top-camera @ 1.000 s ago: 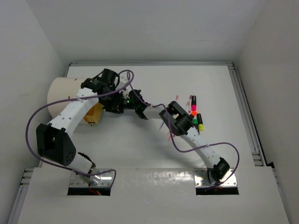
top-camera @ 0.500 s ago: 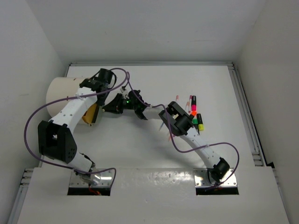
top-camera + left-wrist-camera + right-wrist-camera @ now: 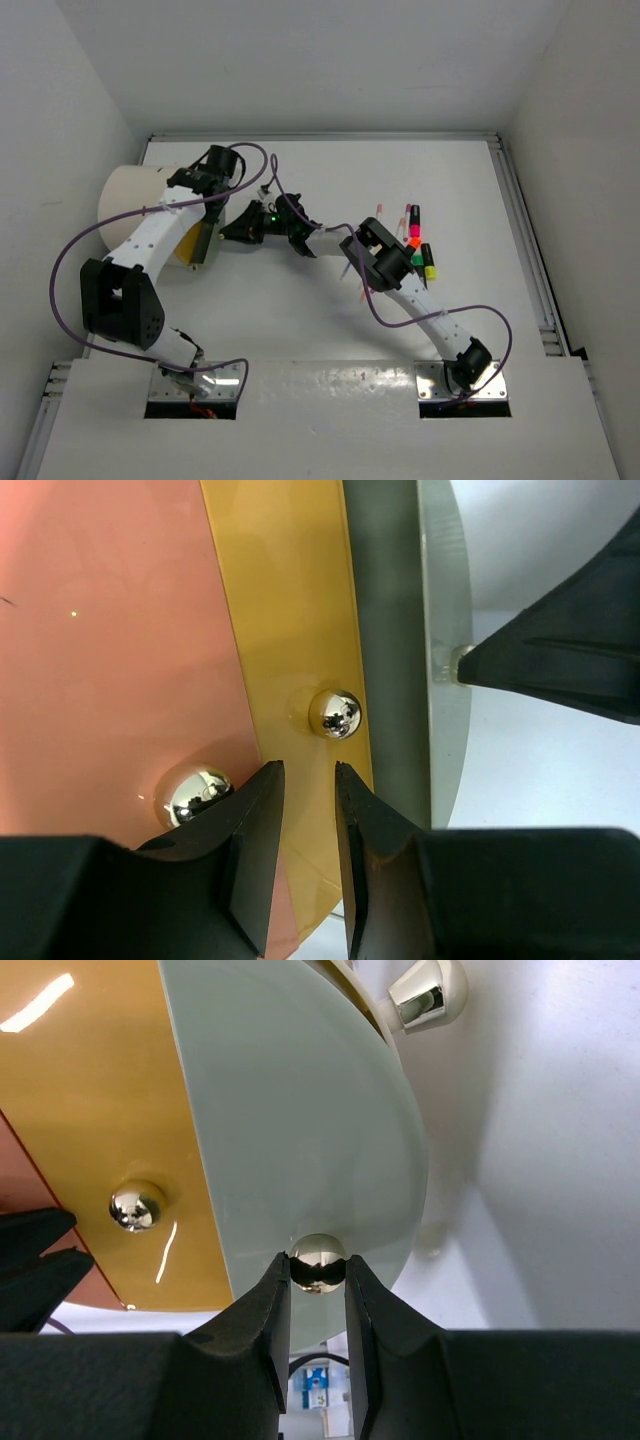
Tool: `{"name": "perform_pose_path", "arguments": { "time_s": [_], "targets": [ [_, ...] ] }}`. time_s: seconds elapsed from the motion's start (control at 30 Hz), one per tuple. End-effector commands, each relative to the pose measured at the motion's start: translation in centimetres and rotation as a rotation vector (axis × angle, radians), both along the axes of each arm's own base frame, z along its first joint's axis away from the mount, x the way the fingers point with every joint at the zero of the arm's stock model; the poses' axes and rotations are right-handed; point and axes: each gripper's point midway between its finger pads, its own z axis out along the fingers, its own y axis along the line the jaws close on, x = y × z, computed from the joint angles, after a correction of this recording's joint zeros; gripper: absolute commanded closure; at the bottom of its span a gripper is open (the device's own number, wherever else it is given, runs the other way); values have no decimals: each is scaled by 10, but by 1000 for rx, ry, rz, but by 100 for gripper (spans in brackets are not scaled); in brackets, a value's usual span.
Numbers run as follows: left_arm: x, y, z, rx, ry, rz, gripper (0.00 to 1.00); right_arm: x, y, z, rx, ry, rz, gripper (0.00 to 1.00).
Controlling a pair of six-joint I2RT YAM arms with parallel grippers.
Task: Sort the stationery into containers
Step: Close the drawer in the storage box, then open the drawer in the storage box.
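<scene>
The containers are drawers on a white drum (image 3: 128, 195). The left wrist view shows an orange front (image 3: 110, 630), a yellow front (image 3: 290, 610) and a pale greenish front (image 3: 445, 630), each with a round metal knob. My right gripper (image 3: 318, 1265) is shut on the greenish drawer's knob (image 3: 318, 1257). My left gripper (image 3: 308, 780) hovers over the yellow front with its jaws a narrow gap apart and nothing between them; the yellow drawer's knob (image 3: 335, 712) lies just beyond its tips. The stationery (image 3: 415, 240), highlighters and thin pens, lies on the table to the right.
Both arms reach across the table's left half, and their wrists meet beside the drum (image 3: 235, 225). Purple cables loop over the left arm (image 3: 70, 260) and the right arm (image 3: 500, 330). Raised white walls close in the table on three sides.
My left gripper has drawn back to the left, toward the drum, and its arm has swung with it. The right arm has stayed still on the knob.
</scene>
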Motion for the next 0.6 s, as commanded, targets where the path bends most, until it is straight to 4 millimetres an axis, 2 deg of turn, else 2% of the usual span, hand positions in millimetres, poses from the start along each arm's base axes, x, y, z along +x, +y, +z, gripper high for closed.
{"name": "perform_pose_path", "arguments": {
  "time_s": [0.0, 0.57],
  "targets": [
    [1, 12, 2, 28, -14, 43, 66, 5, -3, 49, 111, -99, 3, 100],
    [5, 10, -1, -16, -5, 47, 65, 2, -25, 53, 120, -94, 15, 100]
  ]
}}
